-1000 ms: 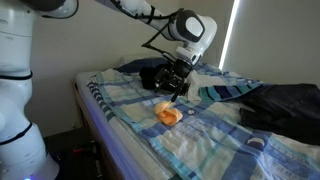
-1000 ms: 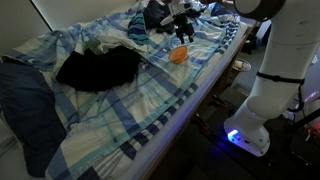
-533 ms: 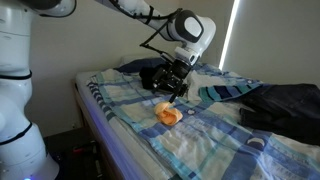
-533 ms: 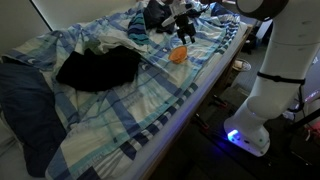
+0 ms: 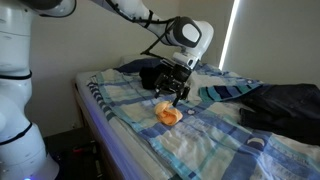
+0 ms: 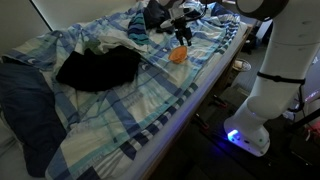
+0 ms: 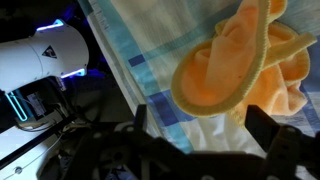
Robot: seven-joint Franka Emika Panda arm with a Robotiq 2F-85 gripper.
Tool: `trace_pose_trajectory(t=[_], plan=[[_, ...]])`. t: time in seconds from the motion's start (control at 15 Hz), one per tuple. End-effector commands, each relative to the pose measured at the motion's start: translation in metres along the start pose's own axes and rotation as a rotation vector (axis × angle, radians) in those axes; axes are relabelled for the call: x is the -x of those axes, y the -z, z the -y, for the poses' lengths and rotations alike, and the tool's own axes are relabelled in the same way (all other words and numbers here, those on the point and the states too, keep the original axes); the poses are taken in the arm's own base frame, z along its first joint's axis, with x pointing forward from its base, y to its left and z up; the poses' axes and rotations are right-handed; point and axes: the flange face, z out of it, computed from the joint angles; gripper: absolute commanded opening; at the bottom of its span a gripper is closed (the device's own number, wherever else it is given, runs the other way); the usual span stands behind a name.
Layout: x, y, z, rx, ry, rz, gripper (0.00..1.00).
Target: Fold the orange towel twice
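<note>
Lying in a loose crumpled heap: small, thin yellow-orange cloth towel [image 5: 168, 114], not flat, no tidy fold visible. It sits on the rumpled blue-and-white plaid bedsheet [image 5: 205, 140], near the long edge of the bed on the side where the robot stands. Both exterior views show it apart from the other clothes.

Wrist view: orange towel [image 7: 240, 70] fills the upper right. A thick rolled hem curls round in a loop, with softer bunched folds behind it. Plaid sheet [image 7: 130, 40] lies under it and to its left.

Black two-fingered gripper [image 5: 172, 90] on the white arm hangs just above the towel, pointing down at it. Jaws stand wide apart with nothing clamped between them. In the wrist view the two dark fingers [image 7: 262, 128] frame the cloth from the bottom of the frame. Cannot tell whether a fingertip brushes the fabric; in an exterior view [image 6: 180, 34] the gripper looks clear of it.

Further out on the bed: black garment heap [image 6: 97, 68] around the middle of the mattress, well apart from the towel. A large dark navy garment [image 6: 25, 100] is spread at the end far from the gripper.

Beside the bed: bulky white robot base [image 6: 256, 142], with a blue light [image 6: 235, 137] glowing low at its foot.
</note>
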Motion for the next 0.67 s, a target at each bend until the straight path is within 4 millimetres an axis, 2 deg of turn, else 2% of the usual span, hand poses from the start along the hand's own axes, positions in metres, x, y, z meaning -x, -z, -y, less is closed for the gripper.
trace_pose_trajectory(t=[0.0, 0.07, 0.33, 0.6], plan=[[0.0119, -0.0066, -0.0019, -0.045, -0.032, 0.008, 0.75], [0.0143, -0.008, -0.001, -0.053, -0.033, 0.006, 0.74], [0.0197, -0.0116, 0.0023, -0.078, -0.044, 0.004, 0.42], [0.0163, -0.01, 0.0073, -0.107, -0.056, 0.011, 0.12]])
